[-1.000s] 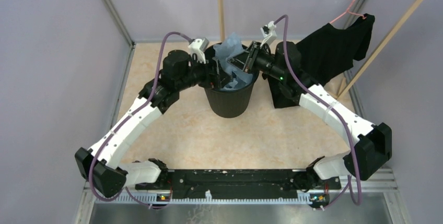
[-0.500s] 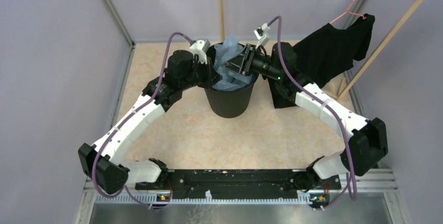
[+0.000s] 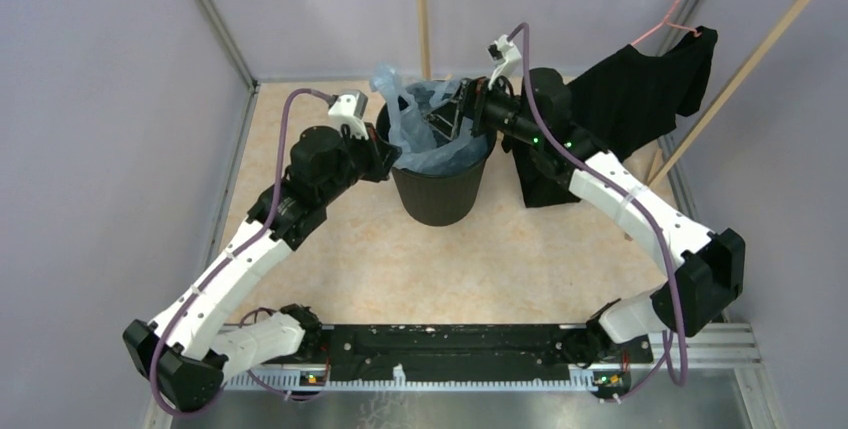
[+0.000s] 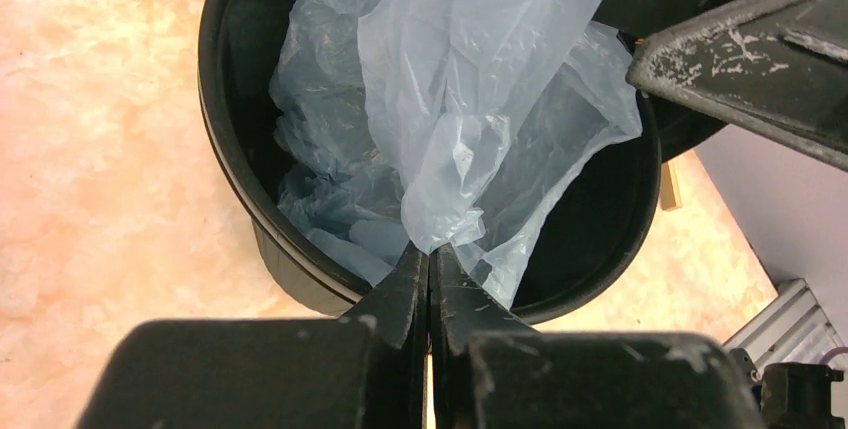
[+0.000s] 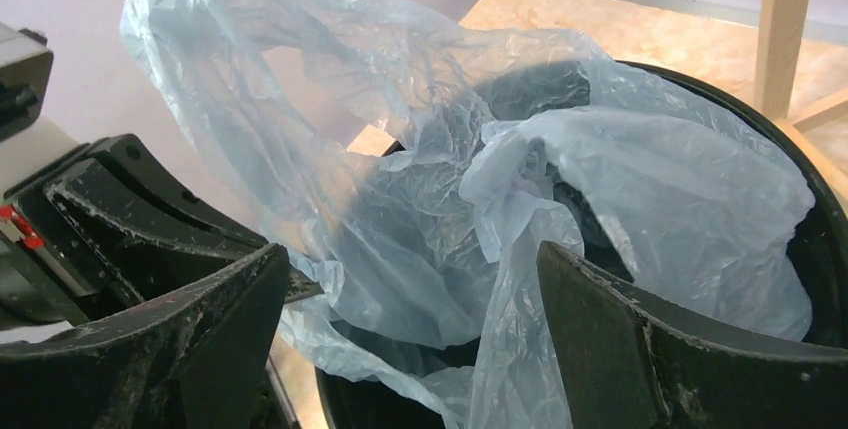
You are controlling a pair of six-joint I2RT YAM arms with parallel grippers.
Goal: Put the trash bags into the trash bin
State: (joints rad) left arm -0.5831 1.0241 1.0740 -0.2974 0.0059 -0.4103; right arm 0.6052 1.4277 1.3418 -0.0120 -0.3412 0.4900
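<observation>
The trash bag (image 4: 470,79) is thin, see-through and pale blue. It is all crinkly, like soft film. Most of it sits bunched up inside the trash bin (image 3: 437,199). One part sticks up above the rim, at the bin's upper left in the top view. The bin is round and made of smooth black plastic, and it gets narrower toward the bottom. It stands upright a little above the middle of the top view.

The left claw (image 4: 429,254) is at the left side of the bin's rim. Its two black fingers are pressed tight together. A pointy bit of the bag's film runs right down to their tips, so the film looks pinched there. The right claw (image 5: 412,259) reaches over the bin from the upper right. Its fingers are spread wide and grip nothing, and loose bag film hangs between them. The fingers are dark and scuffed with pale marks.

The bin stands on the counter (image 3: 380,249), which is flat and pale orange with speckles. To the right of the bin, a soft black T-shirt (image 3: 640,89) hangs on a wooden clothes rack (image 3: 422,9) made of thin straight poles. Smooth pale purple walls (image 3: 100,99) stand around the counter.
</observation>
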